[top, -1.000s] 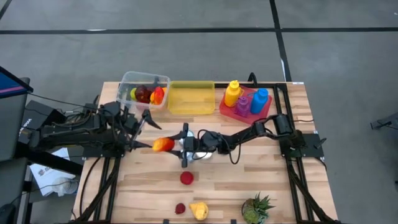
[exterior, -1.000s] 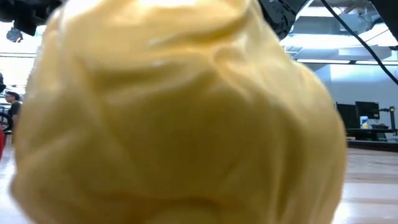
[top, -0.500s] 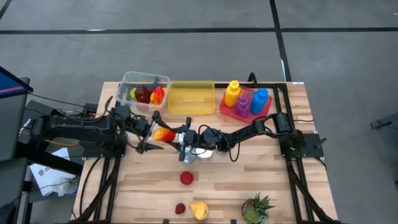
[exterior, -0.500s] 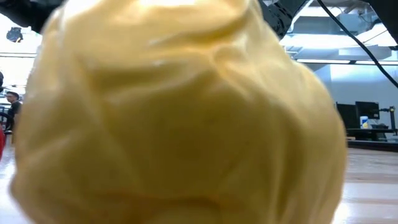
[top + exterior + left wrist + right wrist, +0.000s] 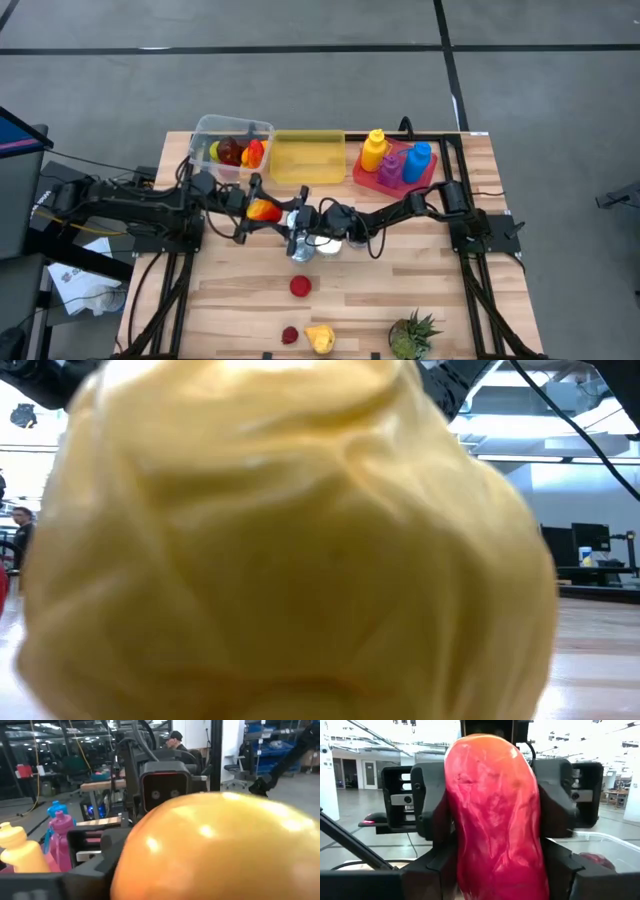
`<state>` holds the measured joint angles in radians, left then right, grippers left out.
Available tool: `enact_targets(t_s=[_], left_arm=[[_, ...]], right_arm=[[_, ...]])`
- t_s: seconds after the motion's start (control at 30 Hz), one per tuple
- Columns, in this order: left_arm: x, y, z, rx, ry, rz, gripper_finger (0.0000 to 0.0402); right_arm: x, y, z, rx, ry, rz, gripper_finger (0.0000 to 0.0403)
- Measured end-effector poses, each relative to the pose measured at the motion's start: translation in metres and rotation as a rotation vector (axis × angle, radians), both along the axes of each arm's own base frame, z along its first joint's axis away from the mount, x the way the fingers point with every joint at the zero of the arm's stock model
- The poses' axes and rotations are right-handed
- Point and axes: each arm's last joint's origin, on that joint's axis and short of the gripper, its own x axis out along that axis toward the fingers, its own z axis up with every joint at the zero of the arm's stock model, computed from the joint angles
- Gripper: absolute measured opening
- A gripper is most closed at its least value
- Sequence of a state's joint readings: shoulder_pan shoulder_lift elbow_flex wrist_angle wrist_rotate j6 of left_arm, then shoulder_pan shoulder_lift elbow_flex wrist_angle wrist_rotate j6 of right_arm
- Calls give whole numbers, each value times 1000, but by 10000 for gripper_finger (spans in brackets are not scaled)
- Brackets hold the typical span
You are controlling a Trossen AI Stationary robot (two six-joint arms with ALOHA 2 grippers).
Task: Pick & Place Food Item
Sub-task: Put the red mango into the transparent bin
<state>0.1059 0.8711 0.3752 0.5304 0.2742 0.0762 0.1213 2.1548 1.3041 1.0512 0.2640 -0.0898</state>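
Observation:
An orange-red mango (image 5: 263, 210) hangs above the middle of the table between my two grippers. My right gripper (image 5: 284, 216) reaches in from the table's right and is shut on the mango's right end. From the left, my left gripper (image 5: 250, 209) stands with a finger on each side of the mango's other end, closing on it. In the right wrist view the red mango (image 5: 492, 815) fills the middle; in the left wrist view the mango (image 5: 220, 850) hides most of my left fingers. My left gripper has the mango's two opposite sides (image 5: 456, 810) between its two fingers (image 5: 432, 805), which come level from the table's left. The mango is clear of the table. My right gripper pinches the mango's end nearest it (image 5: 470, 872) between its fingers (image 5: 427, 877), coming about level from the table's right. The mango sticks out beyond the fingertips toward the left arm.
A clear tub (image 5: 232, 147) with fruit, a yellow bin (image 5: 306, 158) and a red tray (image 5: 372, 176) of bottles line the far edge. A red fruit (image 5: 300, 286), a berry (image 5: 290, 335), a yellow pear (image 5: 320, 338) and a pineapple top (image 5: 412, 335) lie near. The pear (image 5: 290, 550) blocks the low view.
My left gripper has gone toward the table's right, up to the mango, and its fingers now stand around the mango's left end. The mango, held by my right gripper, has swung a little toward the far edge.

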Motion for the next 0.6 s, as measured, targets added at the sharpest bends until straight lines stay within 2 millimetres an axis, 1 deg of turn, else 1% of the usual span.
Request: enact_targets(t_s=[0.07,0.1,0.2,0.27,0.37,0.47,0.6], left_arm=[[-2,0,0,12,5,-2,212],[-3,0,0,17,10,-1,212],[-3,0,-2,-4,39,12,212],[-3,0,-5,-34,70,29,202],[-3,3,-7,-9,79,81,202],[-4,5,-7,27,80,163,204],[-5,9,-8,106,94,296,201]], right_arm=[[1,0,-1,-2,18,3,187],[1,0,-2,-5,30,8,196],[1,1,-5,-18,73,33,250],[2,2,-10,-37,112,41,285],[2,3,-12,-33,145,45,318],[2,3,-14,-26,162,29,336],[2,1,-17,-23,200,16,342]])
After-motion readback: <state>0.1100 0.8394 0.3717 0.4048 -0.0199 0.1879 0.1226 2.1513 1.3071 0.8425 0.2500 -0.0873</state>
